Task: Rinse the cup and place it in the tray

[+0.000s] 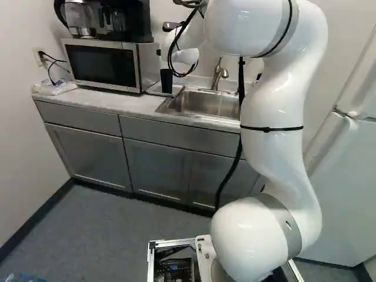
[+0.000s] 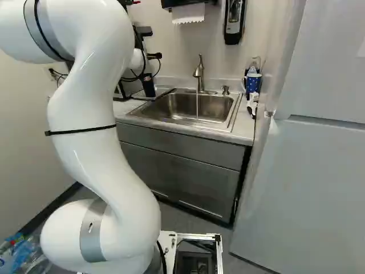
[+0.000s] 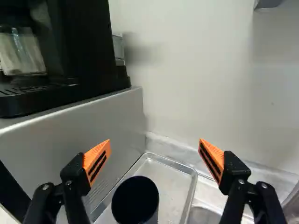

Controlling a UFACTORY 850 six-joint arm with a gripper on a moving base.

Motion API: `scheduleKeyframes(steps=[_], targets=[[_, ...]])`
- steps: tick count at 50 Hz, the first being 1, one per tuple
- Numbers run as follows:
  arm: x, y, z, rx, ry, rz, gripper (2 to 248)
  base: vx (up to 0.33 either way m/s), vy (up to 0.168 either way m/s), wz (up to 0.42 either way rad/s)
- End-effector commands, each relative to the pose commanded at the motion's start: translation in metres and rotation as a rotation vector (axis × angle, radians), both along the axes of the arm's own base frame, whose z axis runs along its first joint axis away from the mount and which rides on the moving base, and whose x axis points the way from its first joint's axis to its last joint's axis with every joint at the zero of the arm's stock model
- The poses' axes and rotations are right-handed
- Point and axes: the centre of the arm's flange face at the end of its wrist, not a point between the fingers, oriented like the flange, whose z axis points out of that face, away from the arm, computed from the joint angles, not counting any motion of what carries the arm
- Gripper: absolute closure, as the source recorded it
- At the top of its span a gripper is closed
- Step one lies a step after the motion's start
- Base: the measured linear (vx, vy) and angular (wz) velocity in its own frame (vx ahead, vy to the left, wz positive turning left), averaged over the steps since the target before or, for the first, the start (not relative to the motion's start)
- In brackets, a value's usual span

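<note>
Part of my black gripper [image 2: 154,56] shows just above the cup in the right base view; the arm hides much of it. In the wrist view the gripper [image 3: 155,156] is open, its orange-padded fingers spread wide with nothing held. The black cup [image 3: 135,199] stands upright in the metal tray [image 3: 175,179], low between the two fingers and apart from both. In the left base view the cup [image 1: 166,81] is on the counter between microwave and sink. Water runs from the faucet [image 2: 199,74] into the sink [image 2: 179,108].
The microwave [image 1: 103,64] stands right beside the tray, with a coffee maker [image 3: 60,56] on top. The back wall rises close behind the tray. A blue cup [image 2: 253,83] and a soap dispenser [image 2: 234,20] are beyond the sink. A fridge [image 2: 302,188] stands at the right.
</note>
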Motion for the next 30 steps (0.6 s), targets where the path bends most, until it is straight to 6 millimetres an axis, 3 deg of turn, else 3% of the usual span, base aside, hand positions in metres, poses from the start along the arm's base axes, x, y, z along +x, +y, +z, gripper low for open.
scheduleKeyframes(steps=[30], targets=[[-0.003, -0.033, 0.029, 0.0, 0.012, -0.044, 3, 0.0, 0.0, 0.0]])
